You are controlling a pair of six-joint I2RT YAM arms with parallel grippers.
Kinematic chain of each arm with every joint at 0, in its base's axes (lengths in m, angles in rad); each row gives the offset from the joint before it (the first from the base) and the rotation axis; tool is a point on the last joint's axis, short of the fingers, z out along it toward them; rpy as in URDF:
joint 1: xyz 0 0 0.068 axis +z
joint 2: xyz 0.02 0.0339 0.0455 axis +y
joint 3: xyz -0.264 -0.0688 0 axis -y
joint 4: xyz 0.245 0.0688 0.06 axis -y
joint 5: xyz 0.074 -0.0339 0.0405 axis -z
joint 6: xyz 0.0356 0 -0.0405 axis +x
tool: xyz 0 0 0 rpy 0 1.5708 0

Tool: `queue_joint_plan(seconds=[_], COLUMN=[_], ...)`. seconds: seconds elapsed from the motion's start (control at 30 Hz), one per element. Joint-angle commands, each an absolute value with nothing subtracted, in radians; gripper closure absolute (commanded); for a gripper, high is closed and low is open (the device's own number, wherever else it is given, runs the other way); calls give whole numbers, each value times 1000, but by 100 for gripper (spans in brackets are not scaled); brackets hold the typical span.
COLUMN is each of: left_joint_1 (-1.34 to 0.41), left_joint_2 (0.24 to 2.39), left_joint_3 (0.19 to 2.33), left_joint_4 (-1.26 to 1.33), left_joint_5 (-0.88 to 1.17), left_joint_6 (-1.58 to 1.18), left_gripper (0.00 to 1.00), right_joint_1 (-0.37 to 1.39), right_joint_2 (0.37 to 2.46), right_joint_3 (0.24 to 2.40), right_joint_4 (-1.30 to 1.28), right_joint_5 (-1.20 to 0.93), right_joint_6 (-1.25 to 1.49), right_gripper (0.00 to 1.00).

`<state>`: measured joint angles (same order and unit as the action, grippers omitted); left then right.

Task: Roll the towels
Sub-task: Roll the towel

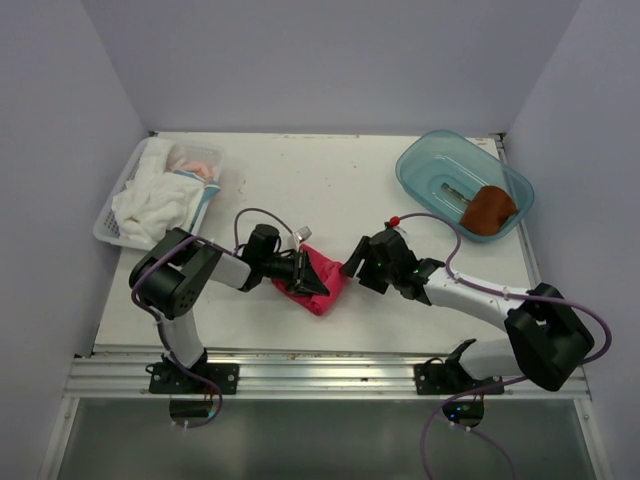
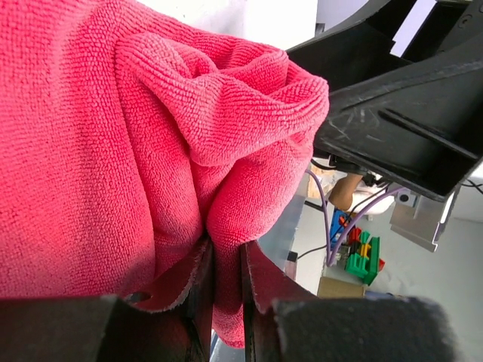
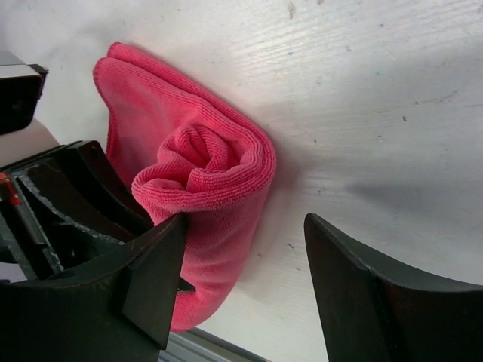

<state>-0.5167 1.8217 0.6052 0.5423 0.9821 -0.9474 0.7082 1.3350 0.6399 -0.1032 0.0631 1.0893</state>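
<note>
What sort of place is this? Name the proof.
Probably a robotics lab test cell: plain walls enclose a white table, two arms are bolted to its rail, and a pink towel sits between them.

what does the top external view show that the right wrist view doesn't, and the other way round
Only top external: the rust-brown towel lying in the blue tub at far right, the white basket of white cloths at far left, and both arms whole.
Only right wrist: the spiral at the rolled end of the pink towel, and the right gripper open, one finger beside the roll.
Both: the pink towel on the white table, with the left gripper at it.
</note>
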Motion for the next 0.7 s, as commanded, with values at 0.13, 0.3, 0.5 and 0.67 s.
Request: queue_joint_plan(seconds=[0.13, 0.3, 0.5, 0.67], left_joint_1=[-500, -502, -502, -503], left_joint_2=[1804, 1789, 1796, 1790], left_joint_3=[614, 632, 629, 620], left_joint_4=[560, 526, 541, 543], left_joint_5=[945, 907, 904, 894], left_joint_6=[-925, -916, -919, -917], left_gripper=[95, 94, 95, 95], right_joint_1=[724, 724, 759, 788], right_joint_2=[1235, 1184, 1410, 1544], right_joint_3=[612, 682, 941, 1049], right_joint_4=[-6, -189, -462, -567], right_joint_5=[86, 153, 143, 204], right_joint_6=[1135, 1083, 976, 950], right_gripper=[31, 30, 32, 31])
